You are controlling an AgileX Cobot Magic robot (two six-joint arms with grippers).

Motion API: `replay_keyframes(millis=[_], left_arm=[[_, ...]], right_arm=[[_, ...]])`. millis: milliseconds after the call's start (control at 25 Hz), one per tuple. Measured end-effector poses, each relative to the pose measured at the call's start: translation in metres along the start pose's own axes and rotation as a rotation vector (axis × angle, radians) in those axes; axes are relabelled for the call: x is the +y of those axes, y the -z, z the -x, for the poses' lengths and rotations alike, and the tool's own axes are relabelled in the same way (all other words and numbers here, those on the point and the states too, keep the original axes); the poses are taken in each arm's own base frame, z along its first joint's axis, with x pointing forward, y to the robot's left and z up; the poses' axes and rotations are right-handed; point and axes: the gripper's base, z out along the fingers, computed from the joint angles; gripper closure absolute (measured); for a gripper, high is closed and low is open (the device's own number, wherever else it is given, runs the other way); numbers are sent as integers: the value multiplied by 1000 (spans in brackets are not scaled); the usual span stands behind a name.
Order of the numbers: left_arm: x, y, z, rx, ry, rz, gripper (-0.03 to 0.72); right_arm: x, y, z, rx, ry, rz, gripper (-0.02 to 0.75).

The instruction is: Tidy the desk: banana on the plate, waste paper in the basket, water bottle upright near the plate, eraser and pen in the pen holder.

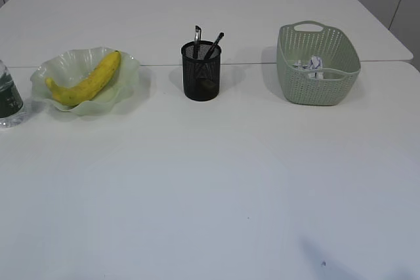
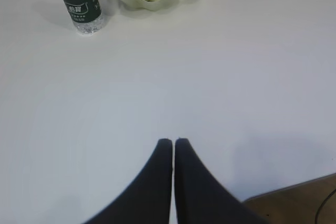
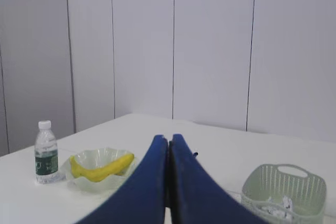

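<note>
**K:** On the desk [image 1: 210, 188] everything looks placed. Banana [image 1: 88, 80] lies in the plate [image 1: 131, 73], left of centre. Paper [image 1: 314, 67] sits in the basket [image 1: 318, 63] on the right. Bottle [image 2: 80, 1] stands upright just beside the plate, at the exterior view's left edge. Pens [image 1: 211, 45] stick out of the holder [image 1: 201, 70] between plate and basket. Eraser: something pale shows through the mesh, can't confirm.

**R:** Grippers?

**K:** Left gripper [image 2: 174, 141]: jaws pressed together, holding nothing, hovering over bare desk near the front edge. Right gripper [image 3: 169, 139]: jaws also together, empty, raised and facing across the desk. Neither arm shows in the exterior view.

**R:** Risks from here?

**K:** Few, judging by layout. Bottle is the weak point: tall, narrow, light, and nearest the left arm's side. A careless sweep toward the plate would knock it over. Plate is shallow with a wavy rim, so a bump could roll the banana out. Pens lean on the holder rim; a knock to the holder would tip them.

**R:** Banana orientation?

**K:** Long axis runs diagonally in the exterior view, near-left to far-right. One end rests low at the plate's left side, the other rises over the far-right rim. Curve bows toward the camera. Can't tell stem from tip.

**R:** Bottle axis?

**K:** Vertical, cap up.
</note>
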Motion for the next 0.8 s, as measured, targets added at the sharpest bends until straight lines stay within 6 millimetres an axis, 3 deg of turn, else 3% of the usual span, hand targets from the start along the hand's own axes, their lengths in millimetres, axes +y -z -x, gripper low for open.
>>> replay_keyframes(millis=[320,560,800], left_arm=[[0,0,0,0,0,0,713],[0,0,0,0,0,0,713],[0,0,0,0,0,0,713]], right_arm=[[-9,3,-12,193,20,-100,748],[-20,15,5,288,-45,-231,748],[-22,26,6,423,-71,-276,748]])
